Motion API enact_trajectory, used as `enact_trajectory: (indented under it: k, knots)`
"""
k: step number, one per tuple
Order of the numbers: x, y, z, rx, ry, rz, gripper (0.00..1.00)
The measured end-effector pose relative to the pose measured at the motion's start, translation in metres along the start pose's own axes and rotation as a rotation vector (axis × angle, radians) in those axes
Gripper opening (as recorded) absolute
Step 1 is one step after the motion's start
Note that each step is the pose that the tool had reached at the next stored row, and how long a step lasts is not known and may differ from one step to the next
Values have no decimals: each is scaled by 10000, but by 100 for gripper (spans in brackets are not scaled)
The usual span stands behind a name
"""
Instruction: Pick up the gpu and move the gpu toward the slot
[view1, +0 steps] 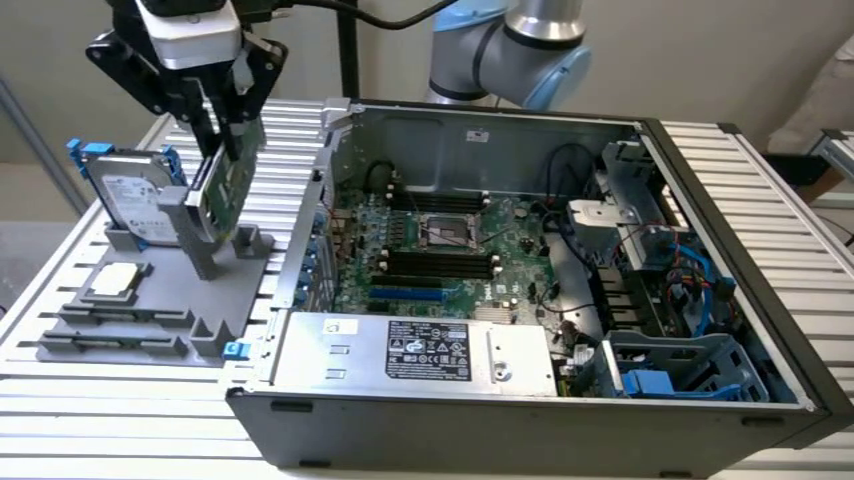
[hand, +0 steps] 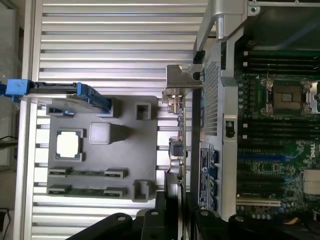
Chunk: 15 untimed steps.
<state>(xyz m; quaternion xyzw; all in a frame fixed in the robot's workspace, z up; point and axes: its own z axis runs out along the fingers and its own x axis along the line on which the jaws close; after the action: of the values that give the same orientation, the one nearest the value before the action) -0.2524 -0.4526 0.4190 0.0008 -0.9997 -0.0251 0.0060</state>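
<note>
While lifted, gpu (view1: 224, 185) beside case edge (view1: 324, 150)

Your exterior view looks down at an angle, facing the open computer case (view1: 561, 290). Your wrist view looks straight down past the claw (hand: 172, 212). Both share the gray fixture (view1: 147, 300) beneath the claw.

Bright, even light w/ glare on table slats (hand: 120, 35), slightly soft.

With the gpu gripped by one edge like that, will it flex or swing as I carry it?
Probably stiff: the gpu hangs as a flat board with no visible bend. Its metal bracket may weight one end, so it could pivot between the fingers. Exposed components suggest it's fragile against the case wall.
</note>
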Motion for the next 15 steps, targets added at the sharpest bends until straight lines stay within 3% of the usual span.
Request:
enact_trajectory:
  k: [3, 7, 11, 15]
  knots:
    - [-131, -12, -98, -71, 11, -1, 26]
    - [-313, -20, -185, -222, 16, -2, 26]
    - [-496, -27, -229, -353, 27, -3, 26]
    - [-677, -30, -239, -430, 40, -3, 26]
